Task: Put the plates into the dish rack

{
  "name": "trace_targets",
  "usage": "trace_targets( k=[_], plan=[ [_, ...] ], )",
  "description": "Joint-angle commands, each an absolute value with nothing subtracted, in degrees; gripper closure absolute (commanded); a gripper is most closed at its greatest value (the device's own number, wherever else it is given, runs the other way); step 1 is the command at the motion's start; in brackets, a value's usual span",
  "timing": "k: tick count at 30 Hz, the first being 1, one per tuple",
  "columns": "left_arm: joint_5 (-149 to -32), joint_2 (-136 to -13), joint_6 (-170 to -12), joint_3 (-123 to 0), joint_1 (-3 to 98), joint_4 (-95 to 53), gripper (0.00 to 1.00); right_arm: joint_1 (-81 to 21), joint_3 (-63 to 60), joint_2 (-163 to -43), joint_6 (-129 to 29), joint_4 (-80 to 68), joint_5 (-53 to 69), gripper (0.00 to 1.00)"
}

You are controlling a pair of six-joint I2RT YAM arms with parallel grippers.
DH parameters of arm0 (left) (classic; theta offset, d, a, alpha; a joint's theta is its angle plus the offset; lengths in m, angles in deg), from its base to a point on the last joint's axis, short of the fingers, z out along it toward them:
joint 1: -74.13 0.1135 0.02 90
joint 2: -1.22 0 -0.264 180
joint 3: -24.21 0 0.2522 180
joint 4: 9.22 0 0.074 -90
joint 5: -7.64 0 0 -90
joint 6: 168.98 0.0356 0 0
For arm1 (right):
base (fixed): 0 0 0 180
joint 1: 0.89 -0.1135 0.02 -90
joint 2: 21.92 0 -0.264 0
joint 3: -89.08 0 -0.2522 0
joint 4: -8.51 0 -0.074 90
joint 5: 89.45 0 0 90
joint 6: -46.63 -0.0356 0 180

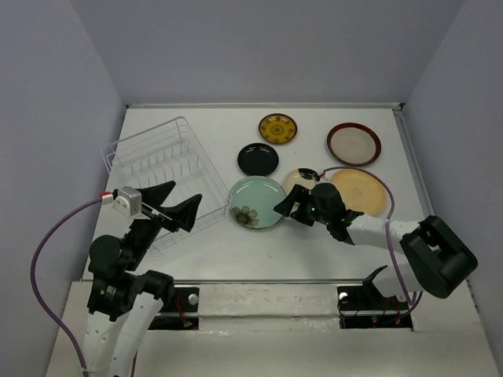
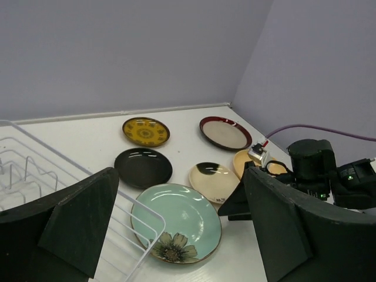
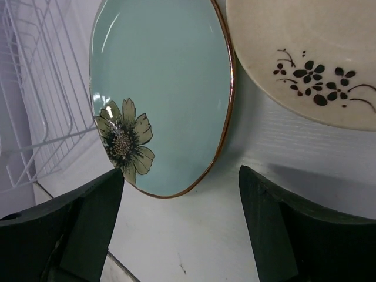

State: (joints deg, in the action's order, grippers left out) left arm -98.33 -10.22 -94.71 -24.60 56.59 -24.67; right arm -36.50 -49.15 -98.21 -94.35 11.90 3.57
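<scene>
The white wire dish rack (image 1: 161,169) stands at the left, with no plates in it. Six plates lie flat on the table: mint-green with flower (image 1: 255,202), black (image 1: 258,159), yellow patterned (image 1: 277,128), cream dark-patterned (image 1: 299,179), orange-yellow (image 1: 360,191), red-rimmed beige (image 1: 354,144). My right gripper (image 1: 289,204) is open and empty, low over the table at the mint plate's (image 3: 170,88) near right edge. My left gripper (image 1: 182,200) is open and empty, raised over the rack's near right corner, facing the mint plate (image 2: 182,226).
The rack's near corner wire (image 2: 138,235) sits right beside the mint plate's left edge. The cream plate (image 3: 305,59) lies close to the mint plate's right. The right arm (image 2: 317,170) partly covers the orange-yellow plate. Grey walls enclose the white table (image 1: 236,251).
</scene>
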Motion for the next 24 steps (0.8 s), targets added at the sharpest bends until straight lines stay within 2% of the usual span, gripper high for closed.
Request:
trace_targets(
  k=[1,11,15,16,17,21,23,24],
  plan=[
    [-96.95,-9.24,-93.49,-24.19,56.29,-23.60,0.01,-36.40,-49.74,-105.31,-98.56,25.42,8.46,0.21],
    [-97.48,-10.65,-93.75,-24.10,56.29,-24.03,0.01,-35.17,-52.10,-119.90,-108.58,39.74,4.16,0.55],
    [-97.74,-10.47,-93.66,-24.01,56.29,-23.95,0.01,-33.85,-55.71,-123.16,-111.57,46.16,3.01,0.76],
    [-97.74,-10.30,-93.66,-24.10,56.29,-23.86,0.01,-33.85,-57.02,-123.69,-112.09,48.26,3.10,0.87],
    [-97.74,-10.30,-93.75,-24.10,56.38,-23.86,0.01,-33.32,-57.64,-123.78,-112.10,49.41,3.18,0.92],
    [-97.74,-10.30,-93.66,-24.10,56.38,-23.86,0.01,-33.32,-59.93,-120.19,-110.70,50.04,3.01,0.93],
    [-97.30,-10.12,-93.75,-24.01,56.55,-23.77,0.01,-33.32,-60.72,-112.30,-108.42,44.88,1.70,0.93],
    [-96.87,-10.03,-93.92,-24.01,56.56,-23.86,0.01,-33.32,-59.42,-108.61,-107.19,36.76,0.91,0.93]
  ],
)
